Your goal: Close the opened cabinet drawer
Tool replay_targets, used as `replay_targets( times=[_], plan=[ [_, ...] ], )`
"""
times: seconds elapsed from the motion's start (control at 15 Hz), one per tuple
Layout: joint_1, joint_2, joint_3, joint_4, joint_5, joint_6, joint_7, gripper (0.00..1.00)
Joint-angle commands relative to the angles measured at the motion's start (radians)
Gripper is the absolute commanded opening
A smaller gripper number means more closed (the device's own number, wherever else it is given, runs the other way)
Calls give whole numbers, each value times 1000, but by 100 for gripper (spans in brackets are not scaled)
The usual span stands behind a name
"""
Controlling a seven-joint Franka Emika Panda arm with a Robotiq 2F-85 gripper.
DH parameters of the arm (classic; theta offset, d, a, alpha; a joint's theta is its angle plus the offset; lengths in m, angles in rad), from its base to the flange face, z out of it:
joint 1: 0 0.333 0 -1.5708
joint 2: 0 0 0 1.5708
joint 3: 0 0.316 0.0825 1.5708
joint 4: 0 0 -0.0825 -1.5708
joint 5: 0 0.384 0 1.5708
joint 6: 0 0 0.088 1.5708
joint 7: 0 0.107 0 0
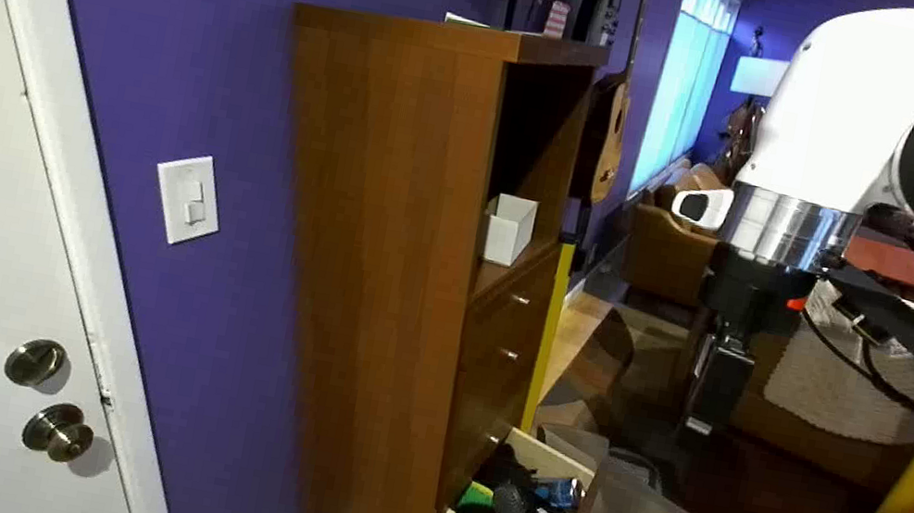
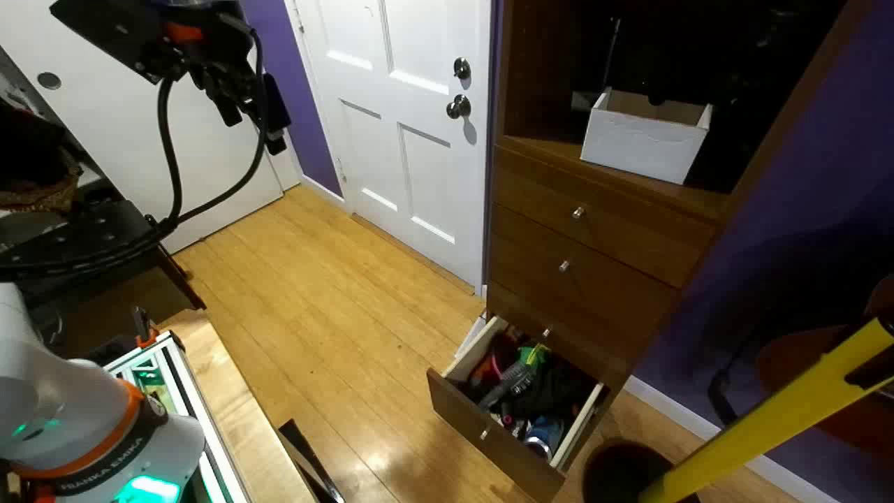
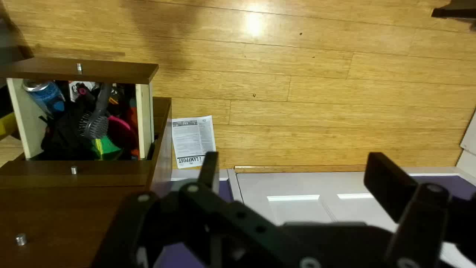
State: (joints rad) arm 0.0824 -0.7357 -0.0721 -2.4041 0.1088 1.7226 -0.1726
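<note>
- The purple wall [image 1: 167, 36] is right behind the tall brown cabinet [image 1: 377, 280]. That may help keep the cabinet from sliding back when it gets a push.
- The robot arm [image 1: 831, 106] bends so its end points down. It is well apart from the cabinet, maybe to leave room to get in front.
- The drawer [image 2: 499, 447] is the lowest one in the cabinet. It sticks far out, so the closing is not done yet. The drawers above [image 2: 614, 227] are pushed in.
- The tool [image 3: 292, 175] is spread wide and holds nothing. It hangs higher than the drawer, so it likely has to come down before it can push.
- The hairbrush [image 3: 98, 113] seems to lie below the drawer's top edge, so it probably won't catch on the way in.
- The little silver knob [image 3: 79, 68] pokes out of the drawer's front. A push just beside it may go smoother.
</note>
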Motion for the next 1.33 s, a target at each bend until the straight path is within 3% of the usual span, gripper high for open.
replay_targets(
  times=[0.0,0.47,0.53,0.93,1.27],
  plan=[
    [-11,1,8,2,6,-2,-5,100],
    [-11,1,8,2,6,-2,-5,100],
    [-22,23,7,13,-13,-46,4,100],
    [-114,119,-46,-52,-89,98,-13,100],
    [-143,255,-127,-121,-102,307,-136,100]
  ],
)
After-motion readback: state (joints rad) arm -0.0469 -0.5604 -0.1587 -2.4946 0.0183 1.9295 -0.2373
